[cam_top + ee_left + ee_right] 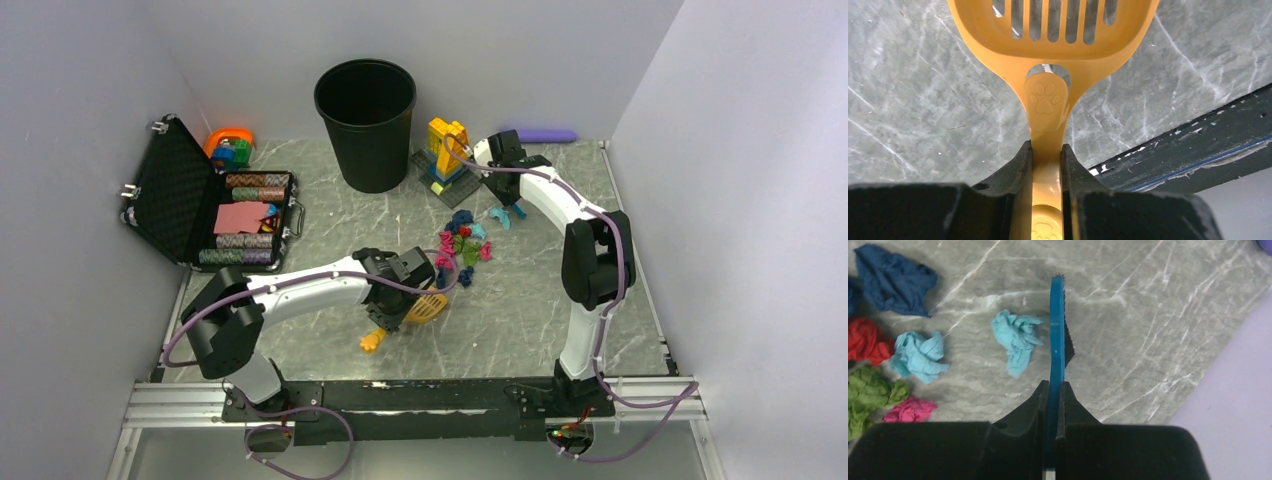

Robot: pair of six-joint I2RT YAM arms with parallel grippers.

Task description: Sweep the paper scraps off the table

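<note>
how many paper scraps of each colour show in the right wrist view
teal scraps: 2
dark blue scrap: 1, plus a dark blue bit cut off at the left edge
red scrap: 1
green scrap: 1
pink scrap: 1
total: 6, not counting the cut-off bit

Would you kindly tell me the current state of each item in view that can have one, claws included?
left claw, shut on orange scoop by its handle
right claw, shut on blue brush
paper scraps, loose in a cluster on the table, not yet swept
black case, open, lid raised
black bin, upright, no lid
</note>
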